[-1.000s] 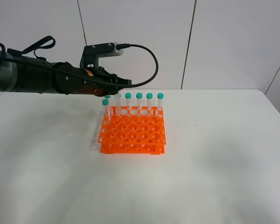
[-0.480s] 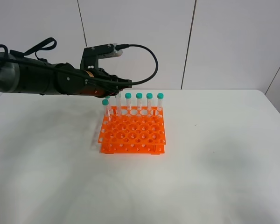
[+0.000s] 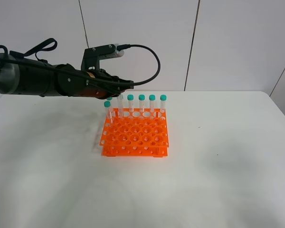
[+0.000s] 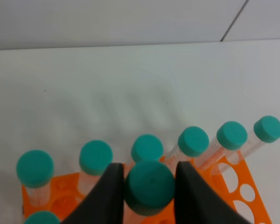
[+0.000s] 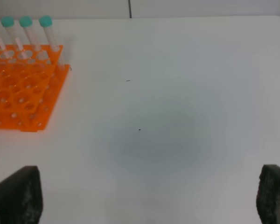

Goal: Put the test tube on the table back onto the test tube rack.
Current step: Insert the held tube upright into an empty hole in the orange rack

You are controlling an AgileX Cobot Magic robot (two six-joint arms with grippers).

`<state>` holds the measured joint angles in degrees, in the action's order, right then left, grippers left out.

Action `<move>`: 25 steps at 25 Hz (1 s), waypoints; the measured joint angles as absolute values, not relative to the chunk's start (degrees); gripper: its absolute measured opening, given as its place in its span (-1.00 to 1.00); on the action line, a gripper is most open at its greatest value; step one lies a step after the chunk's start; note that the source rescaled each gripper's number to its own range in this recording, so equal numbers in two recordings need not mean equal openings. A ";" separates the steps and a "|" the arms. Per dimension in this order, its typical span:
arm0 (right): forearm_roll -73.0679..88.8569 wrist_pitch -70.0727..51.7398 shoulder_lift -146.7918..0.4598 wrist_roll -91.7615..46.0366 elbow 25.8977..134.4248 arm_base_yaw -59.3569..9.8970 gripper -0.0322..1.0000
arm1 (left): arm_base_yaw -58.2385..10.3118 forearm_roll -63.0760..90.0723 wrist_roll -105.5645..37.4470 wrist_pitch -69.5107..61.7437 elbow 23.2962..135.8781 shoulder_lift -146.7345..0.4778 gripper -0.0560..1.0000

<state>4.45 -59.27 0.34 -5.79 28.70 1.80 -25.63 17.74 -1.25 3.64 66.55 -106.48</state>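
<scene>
My left gripper point(image 3: 119, 91) is shut on the teal cap of a clear test tube point(image 3: 120, 107) and holds it upright over the back row of the orange test tube rack point(image 3: 135, 134). The tube's lower end reaches the rack's top tier; how deep it sits I cannot tell. In the left wrist view the cap point(image 4: 149, 184) sits between the two dark fingers point(image 4: 107, 196), with several other teal-capped tubes point(image 4: 193, 141) standing behind it. The right gripper point(image 5: 144, 199) is open over bare white table point(image 5: 177, 116), out of the exterior view.
Several teal-capped tubes point(image 3: 152, 102) stand along the rack's back row and left side. The left arm's dark body point(image 3: 33, 80) and its cable point(image 3: 152, 57) stretch over the table's back left. The rack also shows in the right wrist view point(image 5: 18, 88).
The left arm has dipped very slightly with the tube still held over the rack's back row. Nothing else has moved.
</scene>
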 joint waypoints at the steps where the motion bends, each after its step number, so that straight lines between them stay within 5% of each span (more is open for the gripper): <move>1: 4.45 -59.27 0.34 -5.79 28.70 1.80 1.00 | -25.63 17.74 -1.25 3.68 66.55 -106.48 -0.88; 25: 4.45 -59.27 0.34 -5.79 28.70 1.80 1.00 | -24.73 20.35 -0.61 3.23 66.55 -106.48 -0.88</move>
